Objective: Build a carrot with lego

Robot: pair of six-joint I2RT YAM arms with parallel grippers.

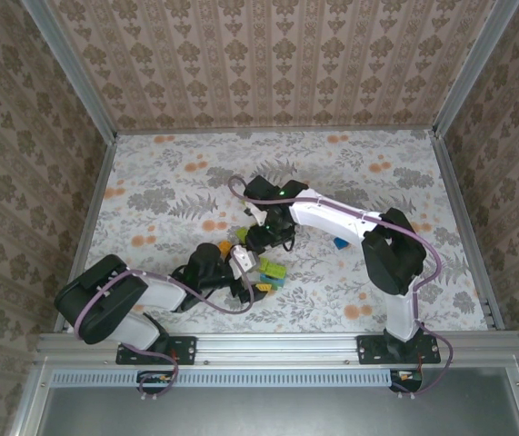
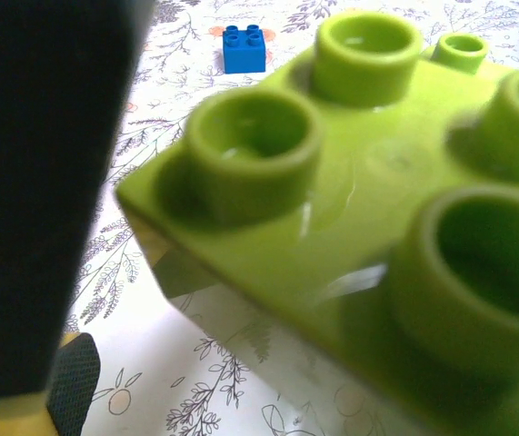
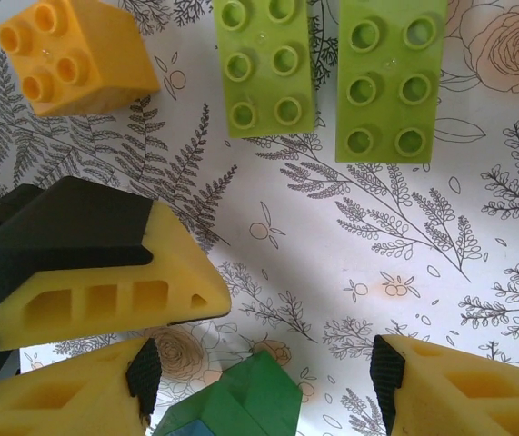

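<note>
On the flower-printed table (image 1: 377, 182) the top view has the left gripper (image 1: 248, 265) low beside a small knot of glossy lime, orange and blue plastic mid-table, with the right gripper (image 1: 257, 238) just behind it. That view is too small to show jaws or studs.

The left wrist view adds them. A matte black finger (image 2: 41, 182) fills the left edge. Right of it a blurred lime brick (image 2: 332, 227) with round hollow studs sits tilted, very close. Bare table shows between finger and brick, so that jaw stands released. A blue brick (image 2: 244, 48) lies well beyond.

The right wrist view shows, from the left, an orange brick (image 3: 77, 54) tipped on an edge and two flat lime bricks (image 3: 264, 64) side by side. Below them is a ribbed yellow and black wedge (image 3: 86, 263); whose finger it is I cannot tell. The right gripper (image 3: 266, 374) is spread, its yellow fingers (image 3: 459, 391) black-padded. A dark green brick (image 3: 241, 404) sits between them, near the left pad and clear of the right one.
</note>
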